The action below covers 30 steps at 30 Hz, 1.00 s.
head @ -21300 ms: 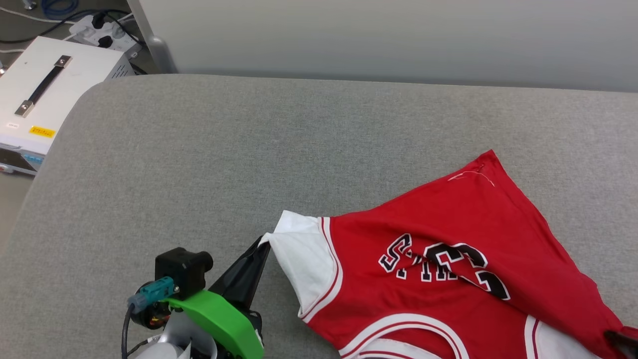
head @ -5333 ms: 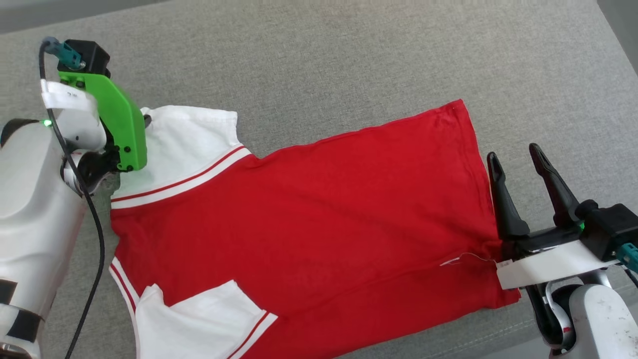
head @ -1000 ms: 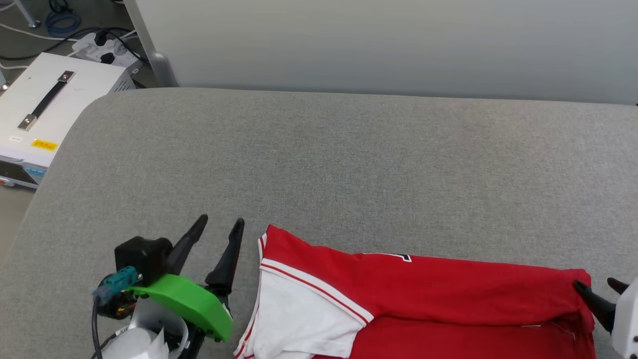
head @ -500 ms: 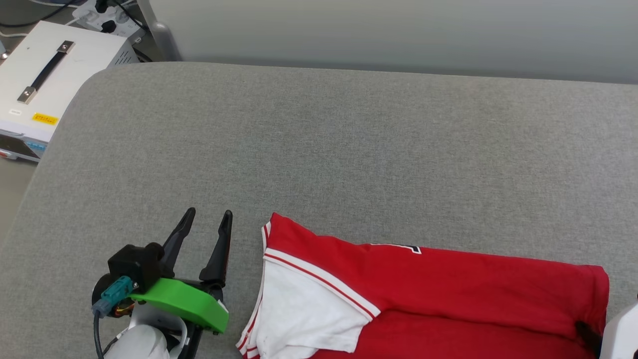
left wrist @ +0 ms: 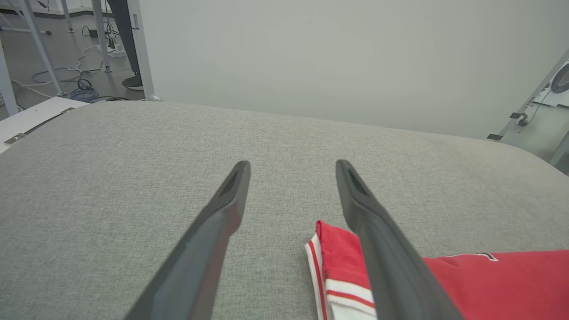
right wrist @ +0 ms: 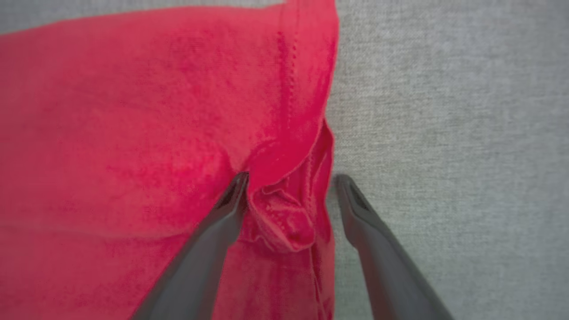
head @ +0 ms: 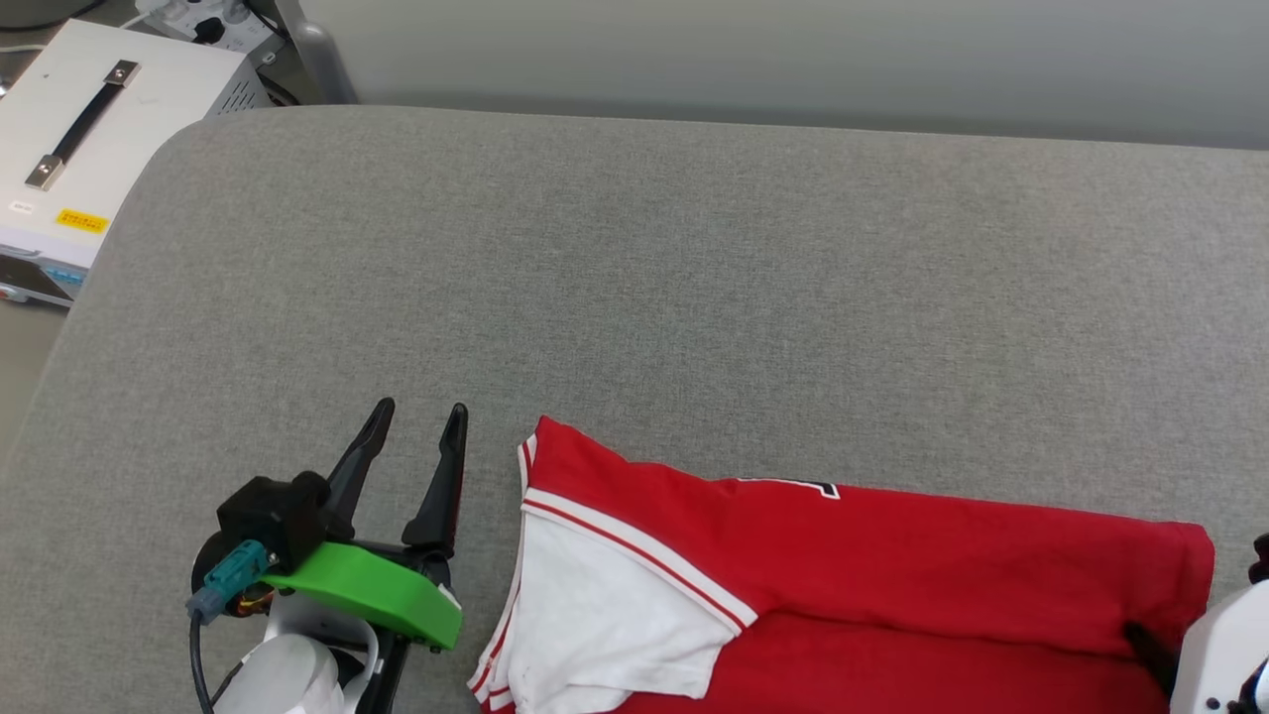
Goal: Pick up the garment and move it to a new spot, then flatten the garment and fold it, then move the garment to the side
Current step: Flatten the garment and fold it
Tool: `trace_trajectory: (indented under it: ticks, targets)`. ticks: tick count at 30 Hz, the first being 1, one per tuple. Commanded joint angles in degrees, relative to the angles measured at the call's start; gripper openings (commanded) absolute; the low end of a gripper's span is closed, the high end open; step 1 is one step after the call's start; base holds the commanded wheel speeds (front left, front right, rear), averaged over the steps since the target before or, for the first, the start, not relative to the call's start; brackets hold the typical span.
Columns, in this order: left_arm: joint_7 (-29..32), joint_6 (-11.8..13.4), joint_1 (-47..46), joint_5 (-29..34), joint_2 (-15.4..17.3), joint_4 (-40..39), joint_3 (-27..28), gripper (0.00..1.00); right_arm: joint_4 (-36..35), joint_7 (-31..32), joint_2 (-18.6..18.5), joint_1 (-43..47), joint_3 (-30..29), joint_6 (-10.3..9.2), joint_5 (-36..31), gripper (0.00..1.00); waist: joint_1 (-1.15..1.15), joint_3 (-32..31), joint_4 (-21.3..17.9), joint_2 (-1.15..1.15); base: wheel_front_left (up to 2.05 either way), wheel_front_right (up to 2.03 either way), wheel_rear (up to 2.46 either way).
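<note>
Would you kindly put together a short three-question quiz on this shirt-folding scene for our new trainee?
1. True or false: the left gripper is open, with no cloth between its fingers.
2. Pick one: what sits between the fingers of the right gripper? A) a bunched fold at the edge of the red garment; B) a blue towel; C) a loose cable.
3. Fill the gap: in the head view, the sleeve lying on top of the garment is ____ in colour.

Key: 1 true; 2 A; 3 white.
</note>
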Motion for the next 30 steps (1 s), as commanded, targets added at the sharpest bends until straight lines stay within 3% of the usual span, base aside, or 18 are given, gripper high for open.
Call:
trace_trajectory:
  ticks: [1, 2, 3, 15, 25, 30]
  targets:
    - [-0.33, -0.50, -0.61, 0.89, -0.59, 0.42, 0.41, 1.00, 1.71, 0.28, 2.29, -0.31, 2.53, 0.46, 1.34, 0.43, 0.00, -0.18, -0.07, 0.00, 0.00, 0.00, 0.00]
    - [-0.33, -0.72, -0.51, 1.05, -0.77, 0.62, 0.56, 1.00, 1.80, 0.03, 2.37, -0.44, 2.88, 0.46, 1.83, 0.15, 0.00, -0.35, -0.11, 0.00, 0.00, 0.00, 0.00]
    - [-0.33, -0.88, -0.44, 1.16, -0.91, 0.79, 0.68, 1.00, 1.87, -0.25, 2.36, -0.56, 3.05, 0.46, 2.09, 0.00, 0.00, -0.49, -0.15, 0.00, 0.00, 0.00, 0.00]
    - [-0.33, -2.39, 0.61, 1.99, -2.06, 2.68, 1.30, 1.00, 3.68, -6.57, -1.25, -1.68, 0.83, 0.46, 0.27, 0.00, 0.00, -3.27, -0.69, 0.00, 0.00, 0.00, 0.00]
    - [-0.33, -3.10, 1.67, 2.10, -2.72, 3.42, 1.44, 1.00, 5.74, -12.02, -6.64, -2.22, -6.62, 0.46, -5.21, 0.00, 0.00, -5.52, -1.13, 0.00, 0.00, 0.00, 0.00]
    - [-0.33, -3.36, 2.26, 1.95, -3.15, 3.83, 1.54, 1.00, 5.31, -11.72, -5.33, -1.62, -7.74, 0.46, -3.50, 0.00, 0.00, -6.76, -1.15, 0.00, 0.00, 0.00, 0.00]
